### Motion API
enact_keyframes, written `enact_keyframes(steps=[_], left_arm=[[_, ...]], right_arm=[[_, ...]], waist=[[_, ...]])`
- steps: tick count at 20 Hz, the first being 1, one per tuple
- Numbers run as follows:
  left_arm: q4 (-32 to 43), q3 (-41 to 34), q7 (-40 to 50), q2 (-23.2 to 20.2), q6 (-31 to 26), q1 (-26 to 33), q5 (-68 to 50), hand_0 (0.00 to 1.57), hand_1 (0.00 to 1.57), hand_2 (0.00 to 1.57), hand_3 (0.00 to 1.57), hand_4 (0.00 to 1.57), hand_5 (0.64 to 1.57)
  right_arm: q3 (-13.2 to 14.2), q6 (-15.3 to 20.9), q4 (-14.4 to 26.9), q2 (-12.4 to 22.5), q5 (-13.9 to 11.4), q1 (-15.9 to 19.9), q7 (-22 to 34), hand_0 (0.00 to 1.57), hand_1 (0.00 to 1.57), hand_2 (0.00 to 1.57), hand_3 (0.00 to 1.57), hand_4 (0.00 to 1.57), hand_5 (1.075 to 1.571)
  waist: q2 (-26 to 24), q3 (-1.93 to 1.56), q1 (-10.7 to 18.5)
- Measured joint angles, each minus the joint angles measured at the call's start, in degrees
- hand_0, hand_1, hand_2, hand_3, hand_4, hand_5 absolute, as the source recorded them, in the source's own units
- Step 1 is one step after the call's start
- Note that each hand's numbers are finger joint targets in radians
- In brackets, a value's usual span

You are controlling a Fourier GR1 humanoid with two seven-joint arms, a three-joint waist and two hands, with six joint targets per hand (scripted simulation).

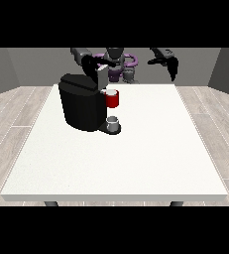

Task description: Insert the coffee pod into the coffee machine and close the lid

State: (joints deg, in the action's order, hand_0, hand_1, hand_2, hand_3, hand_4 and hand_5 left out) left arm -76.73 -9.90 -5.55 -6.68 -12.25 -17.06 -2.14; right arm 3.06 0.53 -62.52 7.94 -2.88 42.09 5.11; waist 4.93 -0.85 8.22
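The hand at the view's left (89, 63) hovers over the lid (102, 76) of the machine (82, 103); whether its fingers are spread or curled, I cannot tell. The hand at the view's right (172, 67) hangs in the air with fingers straight, pointing toward six o'clock. One machine sits on the desk (136, 163) at ten o'clock. One red pod holder (113, 99) and one grey cup (113, 122) are at its three o'clock side. No separate pod can be made out.

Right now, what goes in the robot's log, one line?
machine: on table | lid: up | hand at view's left: at lid | hand at view's right: raised, idle
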Motion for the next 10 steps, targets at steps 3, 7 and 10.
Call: enact_keyframes(steps=[3,7,10], left_arm=[[-0.3,0.9,-1.1,0.8,0.3,0.7,0.7,0.0,0.0,0.0,0.0,0.19,1.571],[-0.1,1.4,-2.3,2.2,1.1,2.8,1.1,0.0,0.0,0.0,0.0,0.25,1.571],[0.3,1.7,-3.2,3.0,2.0,5.0,1.5,0.0,0.0,0.0,0.0,0.19,1.571]], right_arm=[[-0.2,-0.4,-1.2,-1.2,1.6,-1.4,-0.2,0.0,0.0,0.0,0.0,0.26,1.571],[-5.1,-2.4,-4.6,-4.9,1.3,-5.5,-7.1,0.0,0.0,0.0,0.0,0.29,1.571],[-8.6,-2.3,-7.2,-6.5,3.5,-11.4,-9.8,0.0,0.0,0.0,0.0,0.16,1.571]], waist=[[-0.5,-0.16,0.1],[-3.8,0.47,-1.0],[-6.9,0.68,-3.2]])
